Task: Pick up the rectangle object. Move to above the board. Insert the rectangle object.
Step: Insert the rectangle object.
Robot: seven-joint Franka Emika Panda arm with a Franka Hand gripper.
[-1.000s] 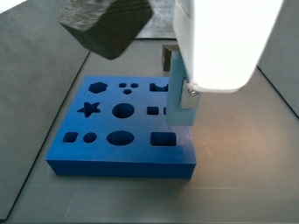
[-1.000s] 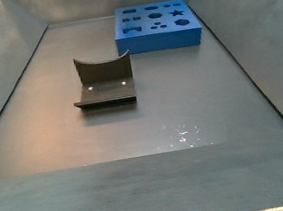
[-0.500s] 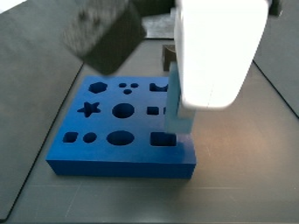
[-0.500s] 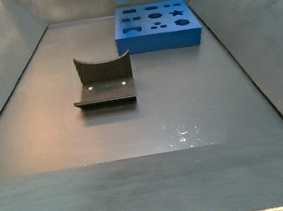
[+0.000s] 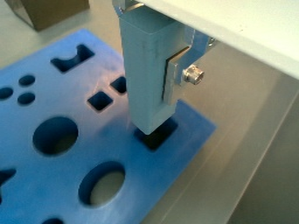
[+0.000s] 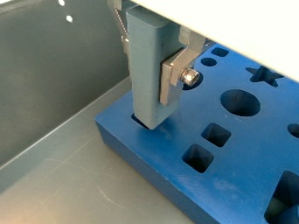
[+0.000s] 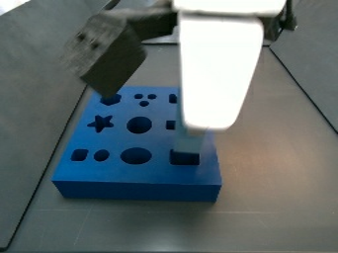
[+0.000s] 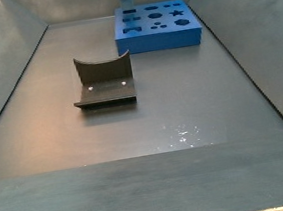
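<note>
My gripper (image 5: 152, 77) is shut on the rectangle object (image 5: 147, 61), a pale blue-grey bar held upright between the silver fingers (image 5: 176, 73). Both wrist views show the bar's lower end at the mouth of a larger rectangular hole (image 5: 153, 140) near a corner of the board (image 5: 70, 131). How deep it sits I cannot tell. The gripper (image 6: 147, 66) grips the bar (image 6: 149, 61) over the bright blue board (image 6: 233, 140). In a side view the blurred white arm (image 7: 218, 69) hides the bar above the board (image 7: 132, 148).
The fixture (image 8: 103, 83) stands on the grey floor, well away from the board (image 8: 159, 24). Sloping grey walls (image 8: 6, 88) enclose the floor; one wall (image 6: 47, 79) runs close beside the board's edge. A dark blurred block (image 7: 113, 54) hangs beside the arm.
The arm has shifted from the board's far right edge to over the rectangular hole near its front edge, and has come lower. The bar stays gripped.
</note>
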